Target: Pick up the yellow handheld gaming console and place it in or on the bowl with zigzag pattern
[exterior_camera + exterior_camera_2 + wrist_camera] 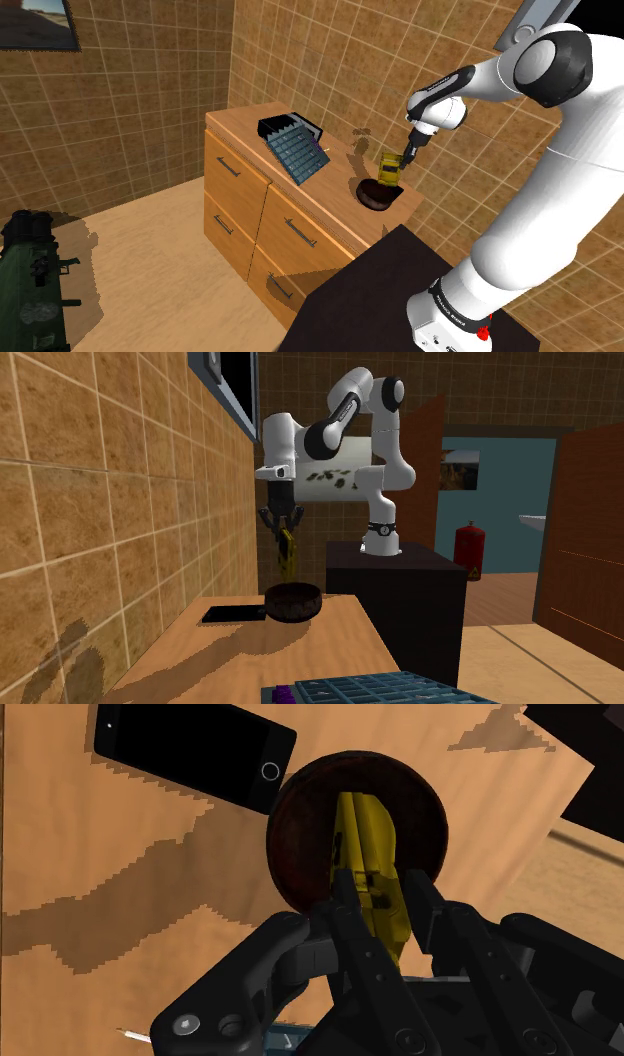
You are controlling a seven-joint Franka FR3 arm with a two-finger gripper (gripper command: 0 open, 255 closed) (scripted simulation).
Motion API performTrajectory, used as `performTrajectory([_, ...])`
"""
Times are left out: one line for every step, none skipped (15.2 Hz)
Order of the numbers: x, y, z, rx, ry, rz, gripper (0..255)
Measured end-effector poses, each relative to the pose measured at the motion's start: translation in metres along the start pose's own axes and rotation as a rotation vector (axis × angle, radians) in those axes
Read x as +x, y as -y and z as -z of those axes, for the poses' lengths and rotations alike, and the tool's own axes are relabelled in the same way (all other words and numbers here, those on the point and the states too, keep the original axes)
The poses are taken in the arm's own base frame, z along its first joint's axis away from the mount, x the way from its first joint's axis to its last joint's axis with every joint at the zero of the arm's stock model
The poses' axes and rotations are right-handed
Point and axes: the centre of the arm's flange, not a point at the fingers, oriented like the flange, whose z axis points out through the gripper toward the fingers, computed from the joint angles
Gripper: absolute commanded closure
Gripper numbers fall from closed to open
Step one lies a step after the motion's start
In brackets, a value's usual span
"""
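The yellow console (368, 854) hangs upright over the dark bowl (300, 854), its upper end clamped between the black fingers of the gripper (388, 909) and its lower end aimed at the bowl's middle. In the shoulder view the console (389, 168) sits just over the bowl (376, 194), below the gripper (401, 163). The second exterior view puts the console (288, 555) directly under the gripper (281, 520), its tip at or just above the rim of the bowl (292, 600) — whether the two touch cannot be told.

The bowl stands on a wooden cabinet (240, 128) against a tiled wall. A black phone (195, 749) lies flat just beside it, and a blue gridded rack (297, 150) sits further along the top. No zigzag can be made out on the bowl.

The pickup looks done and the carry all but finished. What appears to remain is the last lowering and the release, so that the console comes to rest in the bowl.
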Motion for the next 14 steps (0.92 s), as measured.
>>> performTrajectory([0.000, 0.000, -0.006, 0.000, 0.000, 0.000, 255])
performTrajectory([0.000, -0.001, -0.011, 0.000, 0.000, 0.000, 255])
performTrajectory([0.001, 0.000, -0.016, 0.000, 0.000, 0.000, 255])
performTrajectory([0.001, 0.000, -0.021, 0.000, 0.000, 0.000, 255])
performTrajectory([0.000, 0.000, -0.026, 0.000, 0.000, 0.000, 255])
performTrajectory([0.000, -0.001, -0.031, 0.000, 0.000, 0.000, 255])
performTrajectory([0.000, -0.001, -0.038, 0.000, 0.000, 0.000, 255])
performTrajectory([0.000, -0.001, -0.041, 0.000, 0.000, 0.000, 255])
performTrajectory([0.000, 0.000, -0.043, 0.000, 0.000, 0.000, 255])
performTrajectory([0.000, -0.001, -0.043, 0.000, 0.000, 0.000, 255])
performTrajectory([0.000, -0.001, -0.044, 0.000, 0.000, 0.000, 255])
performTrajectory([0.000, -0.001, -0.044, 0.000, 0.000, 0.000, 255])
performTrajectory([0.000, -0.001, -0.044, 0.000, 0.000, 0.000, 255])
performTrajectory([0.000, -0.001, -0.044, 0.000, 0.000, 0.000, 255])
